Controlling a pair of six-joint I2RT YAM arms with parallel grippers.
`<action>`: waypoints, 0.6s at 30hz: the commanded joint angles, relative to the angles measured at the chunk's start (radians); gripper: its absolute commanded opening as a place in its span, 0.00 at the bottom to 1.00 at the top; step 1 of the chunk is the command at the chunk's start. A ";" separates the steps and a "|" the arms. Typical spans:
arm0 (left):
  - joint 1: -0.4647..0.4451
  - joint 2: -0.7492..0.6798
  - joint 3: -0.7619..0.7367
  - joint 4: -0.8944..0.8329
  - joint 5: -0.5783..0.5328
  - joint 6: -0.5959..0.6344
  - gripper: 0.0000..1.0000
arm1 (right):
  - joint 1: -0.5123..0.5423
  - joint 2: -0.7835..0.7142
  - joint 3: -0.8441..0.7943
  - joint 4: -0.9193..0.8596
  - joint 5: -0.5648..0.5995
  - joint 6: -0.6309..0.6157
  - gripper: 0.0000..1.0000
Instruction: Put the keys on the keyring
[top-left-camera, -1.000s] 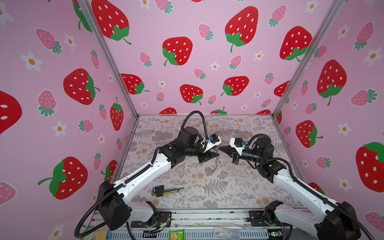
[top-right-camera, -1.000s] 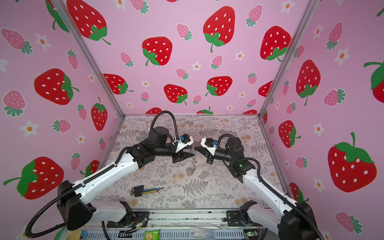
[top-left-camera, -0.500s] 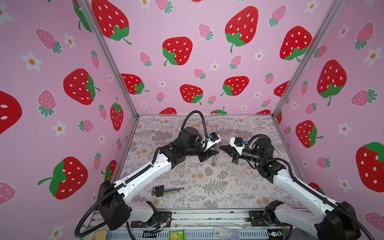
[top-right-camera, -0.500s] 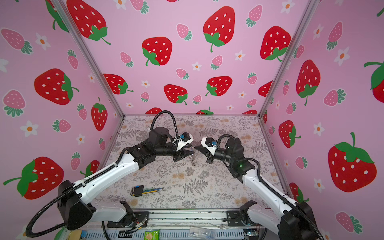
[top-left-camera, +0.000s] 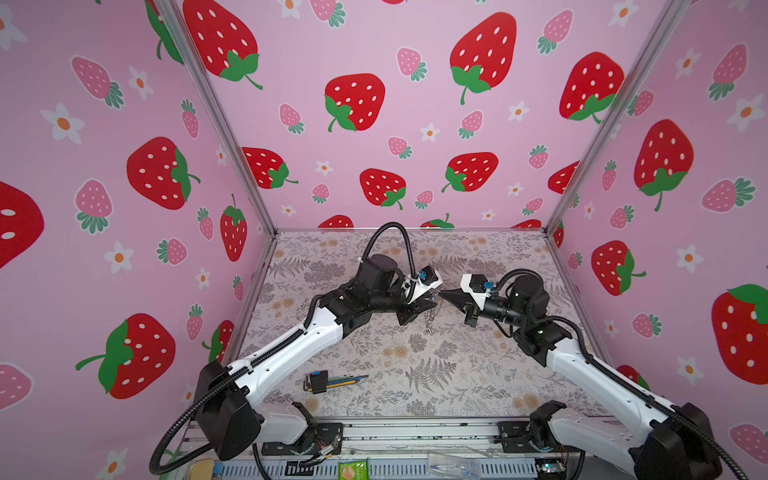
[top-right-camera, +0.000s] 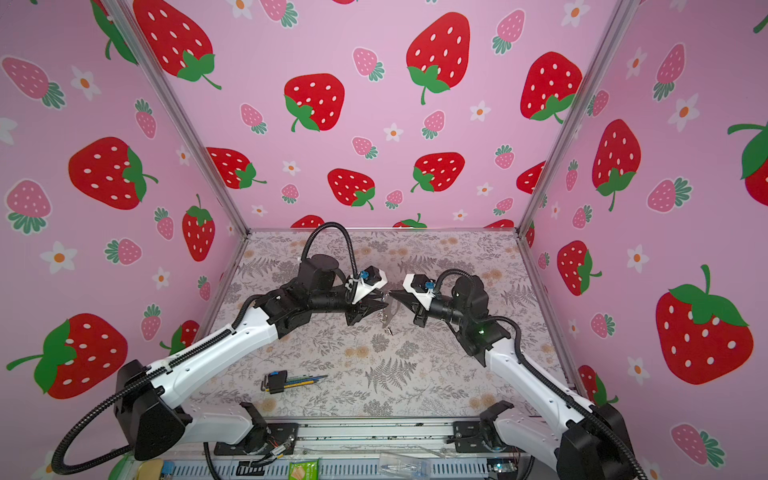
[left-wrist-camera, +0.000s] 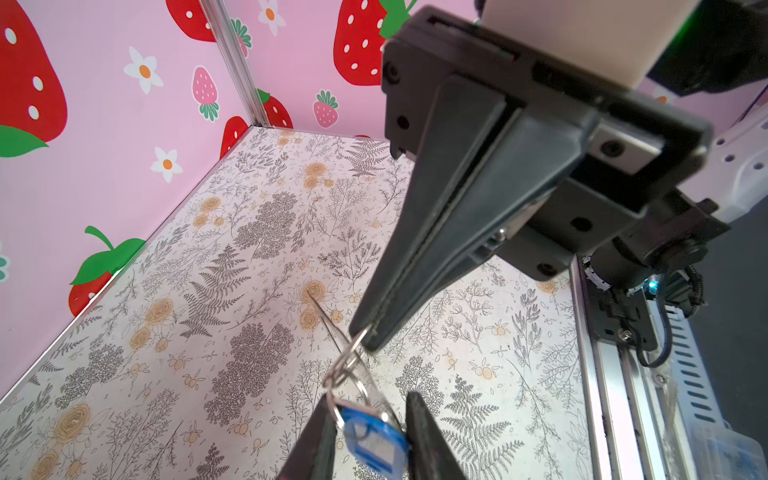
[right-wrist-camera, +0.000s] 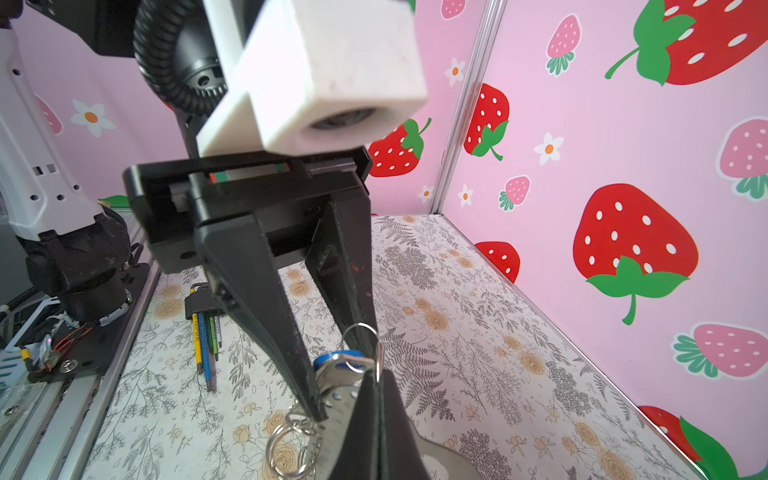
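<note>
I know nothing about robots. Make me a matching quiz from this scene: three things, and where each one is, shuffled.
Things:
1. hex keys
2. blue tag
3. ring

Places:
A. pinched at the tip of the shut right gripper
B. lying on the table
C. between the fingers of the left gripper

Pairs: 1-B, 2-C, 3-A
</note>
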 joint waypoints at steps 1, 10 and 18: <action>-0.003 -0.003 -0.014 -0.003 0.035 0.021 0.30 | -0.012 -0.025 -0.013 0.082 -0.023 0.037 0.00; -0.003 0.012 -0.016 0.006 0.049 0.018 0.26 | -0.020 -0.025 -0.019 0.100 -0.044 0.052 0.00; -0.004 0.006 -0.020 0.014 0.006 0.020 0.30 | -0.022 -0.016 -0.023 0.100 -0.082 0.057 0.00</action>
